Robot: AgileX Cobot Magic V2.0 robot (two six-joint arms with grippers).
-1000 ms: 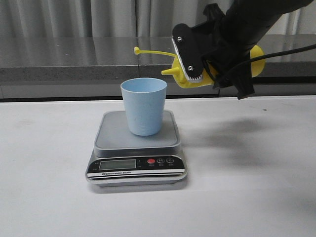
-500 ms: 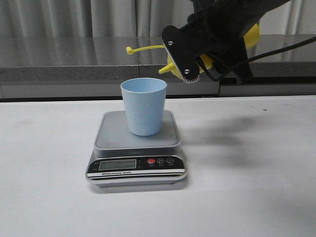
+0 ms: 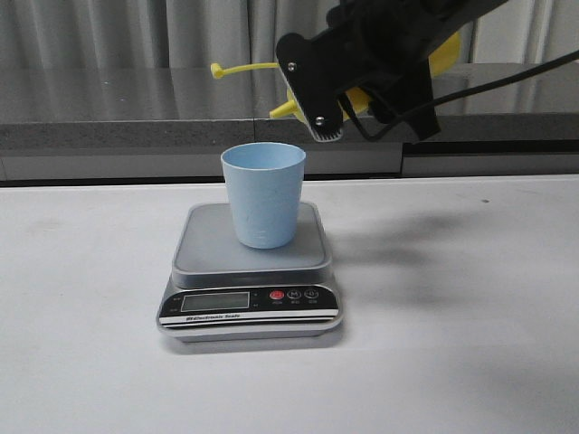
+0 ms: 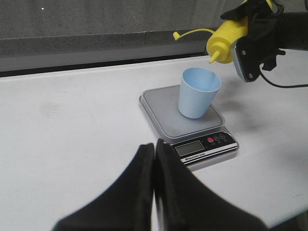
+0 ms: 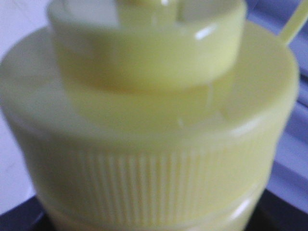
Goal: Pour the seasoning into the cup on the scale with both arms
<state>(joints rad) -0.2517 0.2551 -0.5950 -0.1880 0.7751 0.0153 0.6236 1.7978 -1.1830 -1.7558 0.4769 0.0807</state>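
Seasoning (image 3: 291, 107) clamped in right end effector (image 3: 336, 95), long axis near horizontal, nozzle above and just beyond the rim of cup (image 3: 263, 193). Cup upright on scale (image 3: 251, 276), on tabletop (image 3: 470, 298), below and left of nozzle. Left end effector (image 4: 155, 192) pressed closed, empty, farther off.
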